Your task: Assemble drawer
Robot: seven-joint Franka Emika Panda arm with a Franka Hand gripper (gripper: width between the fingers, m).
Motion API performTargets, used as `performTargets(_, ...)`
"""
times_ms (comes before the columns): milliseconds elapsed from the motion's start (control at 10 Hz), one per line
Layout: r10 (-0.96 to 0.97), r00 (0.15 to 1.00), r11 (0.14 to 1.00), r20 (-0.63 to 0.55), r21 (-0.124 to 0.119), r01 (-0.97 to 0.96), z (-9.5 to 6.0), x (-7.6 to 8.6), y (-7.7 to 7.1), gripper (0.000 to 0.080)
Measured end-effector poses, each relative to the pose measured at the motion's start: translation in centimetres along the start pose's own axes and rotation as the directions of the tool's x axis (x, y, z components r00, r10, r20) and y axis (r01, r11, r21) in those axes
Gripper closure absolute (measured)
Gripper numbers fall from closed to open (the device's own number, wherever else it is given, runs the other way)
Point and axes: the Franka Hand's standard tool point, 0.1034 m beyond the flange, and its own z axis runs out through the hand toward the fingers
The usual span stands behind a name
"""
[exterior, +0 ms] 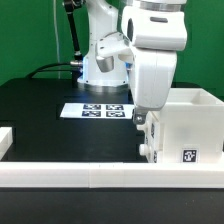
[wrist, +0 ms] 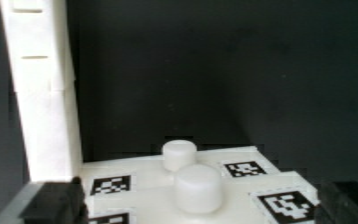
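Observation:
In the exterior view the tall white drawer housing (exterior: 190,125) stands at the right, open on top, with a square tag low on its front. My gripper (exterior: 145,135) hangs at its left front corner. In the wrist view a white tagged drawer part (wrist: 247,185) with two round knobs (wrist: 195,186) lies between my dark fingers (wrist: 51,205). The fingers stand wide apart on either side of it. My gripper (wrist: 197,208) looks open. Whether the knobs belong to separate trays I cannot tell.
The long white border rail (exterior: 100,178) runs along the near edge of the black table and shows beside the part in the wrist view (wrist: 43,90). The marker board (exterior: 100,110) lies mid-table before the arm's base. A small white piece (exterior: 5,140) sits at the exterior view's left edge.

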Motion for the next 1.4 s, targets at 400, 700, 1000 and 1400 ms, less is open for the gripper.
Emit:
performTargets(400, -0.009, 1.0, 1.0, -0.001, -0.021, 0.009, -0.2, -0.5, 0.2, 0.015)
performTargets(700, 0.022, 1.0, 0.987, -0.011, -0.16, -0.024, -2.6, -3.6, -1.3, 0.015)
performTargets(1000, 0.049, 0.999, 0.986, -0.022, -0.159, -0.052, -2.0, -4.5, -3.4, 0.015)
performTargets(1400, 0.048, 0.999, 0.986, -0.022, -0.159, -0.051, -2.0, -4.5, -3.3, 0.015)
